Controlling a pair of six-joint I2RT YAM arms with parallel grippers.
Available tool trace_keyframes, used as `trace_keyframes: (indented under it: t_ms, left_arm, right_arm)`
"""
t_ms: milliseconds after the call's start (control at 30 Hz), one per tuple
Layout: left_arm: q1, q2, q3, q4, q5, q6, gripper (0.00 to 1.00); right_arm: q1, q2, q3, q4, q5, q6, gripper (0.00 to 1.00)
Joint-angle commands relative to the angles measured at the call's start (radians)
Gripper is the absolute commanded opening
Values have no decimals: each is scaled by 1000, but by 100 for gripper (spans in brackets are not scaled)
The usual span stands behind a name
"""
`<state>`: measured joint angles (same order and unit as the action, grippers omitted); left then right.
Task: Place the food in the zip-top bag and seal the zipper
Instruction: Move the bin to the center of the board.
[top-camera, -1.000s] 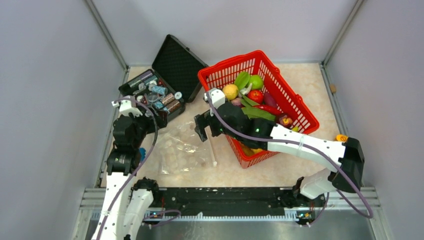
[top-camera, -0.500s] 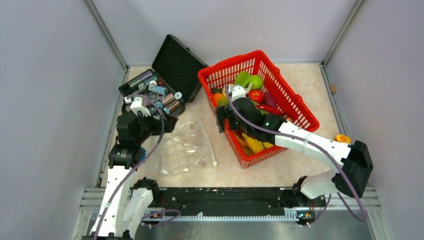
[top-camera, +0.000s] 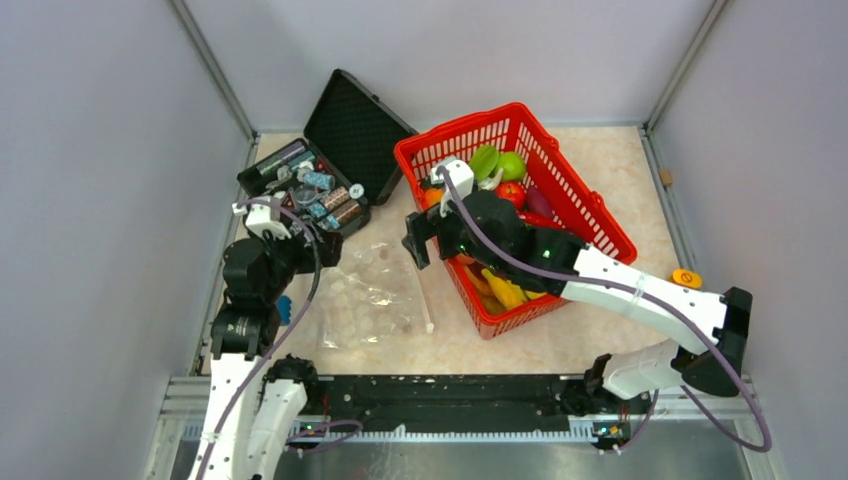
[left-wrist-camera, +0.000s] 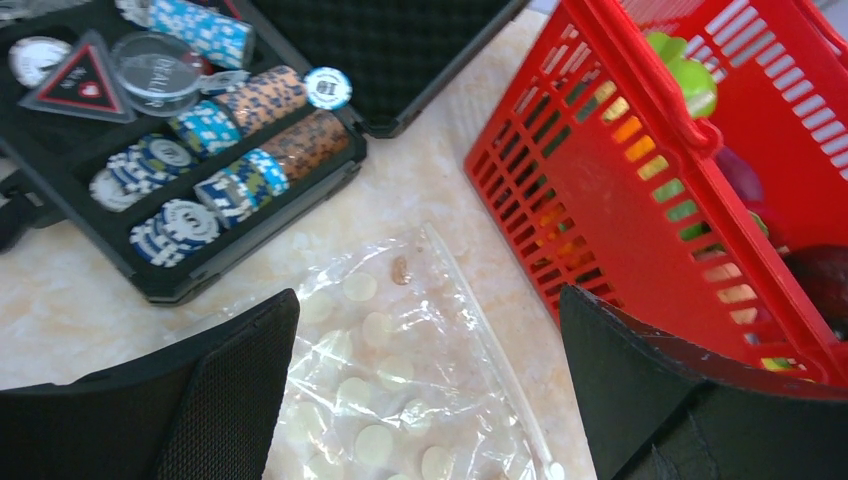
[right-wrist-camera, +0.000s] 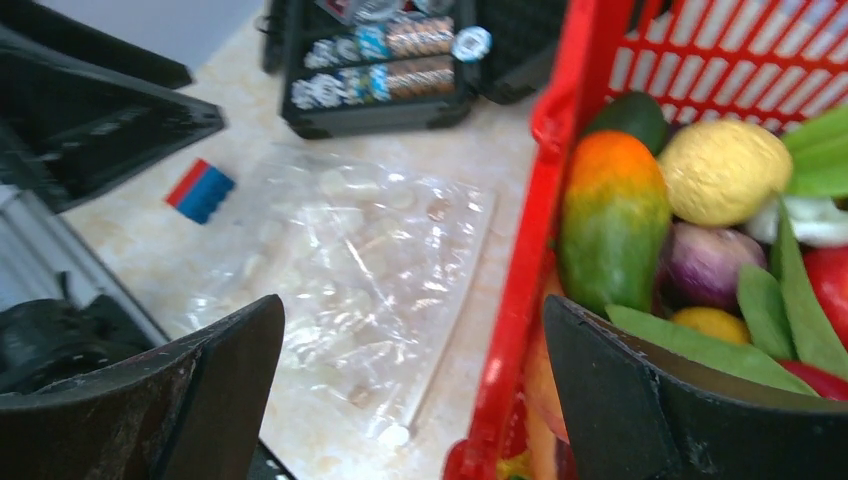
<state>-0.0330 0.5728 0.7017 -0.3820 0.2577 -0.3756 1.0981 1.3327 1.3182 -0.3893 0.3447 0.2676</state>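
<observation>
Zip-top bag (top-camera: 370, 300), clear crinkly plastic, lies flat on the beige worktop (top-camera: 610, 160). Its whitish zipper strip (top-camera: 423, 292) faces the red mesh plastic basket (top-camera: 455, 150), which holds the glossy toy food (top-camera: 512, 165).

Left wrist view: left fingers (left-wrist-camera: 220, 390) stand wide apart and empty above the bag (left-wrist-camera: 390, 400), with the open black chip case (left-wrist-camera: 250, 235) beyond.

Right wrist view: right fingers (right-wrist-camera: 640, 400) stand wide apart and empty, straddling the basket rim (right-wrist-camera: 535, 230). The bag (right-wrist-camera: 350, 270) lies to one side and the food (right-wrist-camera: 612, 220) to the other.
</observation>
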Motion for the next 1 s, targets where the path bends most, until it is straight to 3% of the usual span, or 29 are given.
trace_keyframes:
  t_ms: [0,100,200,367,467,633,967]
  left_arm:
    - [1,-28,21,9,-157,-29,99]
    - [0,-68,17,-1,-288,-61,99]
    - [1,-99,13,-15,-368,-73,99]
    - [1,-119,13,-34,-402,-65,99]
    - [1,-109,14,-40,-395,-66,99]
    - [1,-81,18,-37,-337,-55,99]
    - [1,67,1,19,-36,-53,99]
  right_arm:
    - [37,22,66,52,-175,-10,99]
    - [92,119,102,53,-201,-9,99]
    - [119,237,167,-10,-96,20,99]
    - [114,360,194,-40,168,47,99]
    - [81,388,191,-35,174,85,99]
    - [-19,379,118,5,133,119,99]
    - [-262,349,19,86,42,97,99]
